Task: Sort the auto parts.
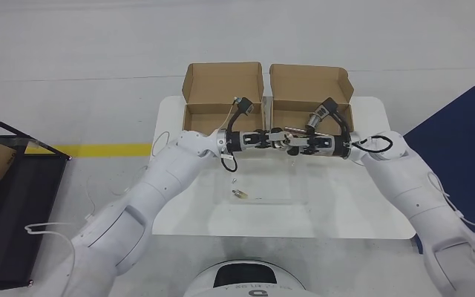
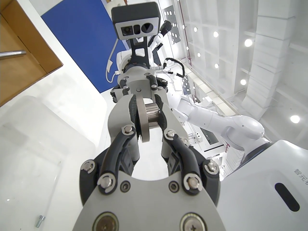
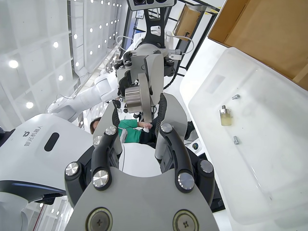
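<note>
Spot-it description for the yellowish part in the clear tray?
On the white table, on the robot's side of the two open cardboard boxes, sits a clear tray. The yellowish part lies in it between two small screws. It is a stubby pale-yellow cylinder with a metal cap, much thicker than the all-metal screws.

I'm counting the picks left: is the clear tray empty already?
No: in the right wrist view the clear tray holds a bolt, a second bolt and a capped cylinder.
</note>
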### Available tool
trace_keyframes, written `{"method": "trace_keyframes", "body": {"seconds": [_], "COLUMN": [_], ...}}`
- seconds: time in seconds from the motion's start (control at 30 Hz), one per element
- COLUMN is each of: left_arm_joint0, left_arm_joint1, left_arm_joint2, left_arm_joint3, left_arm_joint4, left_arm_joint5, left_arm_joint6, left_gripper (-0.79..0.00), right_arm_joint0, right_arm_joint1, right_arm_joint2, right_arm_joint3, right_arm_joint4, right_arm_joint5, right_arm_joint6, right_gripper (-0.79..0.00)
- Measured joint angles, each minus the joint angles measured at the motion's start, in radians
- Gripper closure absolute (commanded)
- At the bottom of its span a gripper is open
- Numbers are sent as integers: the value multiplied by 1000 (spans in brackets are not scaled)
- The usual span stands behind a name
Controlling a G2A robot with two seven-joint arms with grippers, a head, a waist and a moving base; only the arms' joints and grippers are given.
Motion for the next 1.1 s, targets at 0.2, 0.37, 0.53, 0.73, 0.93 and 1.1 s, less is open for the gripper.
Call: {"method": "trace_keyframes", "body": {"seconds": [0.2,0.37,0.53,0.73,0.93,1.1], "left_arm_joint0": [-4,-7,-9,-10,-11,-10], "left_arm_joint1": [-3,-4,-6,-8,-9,-9], "left_arm_joint2": [4,6,8,10,10,10], "left_arm_joint3": [8,14,20,24,26,24], "left_arm_joint4": [0,4,10,12,10,8], "left_arm_joint5": [-2,-4,-8,-11,-12,-14], "left_arm_joint6": [2,4,8,11,12,14], "left_gripper": [0,0,-388,-785,-785,-785], "right_arm_joint0": [4,6,4,3,3,3], "right_arm_joint1": [-1,-1,0,2,3,3], "right_arm_joint2": [-4,-6,-7,-8,-11,-15], "right_arm_joint3": [5,7,6,2,-1,-1], "right_arm_joint4": [-3,-7,-10,-9,-12,-8], "right_arm_joint5": [0,-2,-1,1,-1,0], "right_arm_joint6": [0,-2,-1,2,-1,0], "right_gripper": [0,0,0,0,0,0]}}
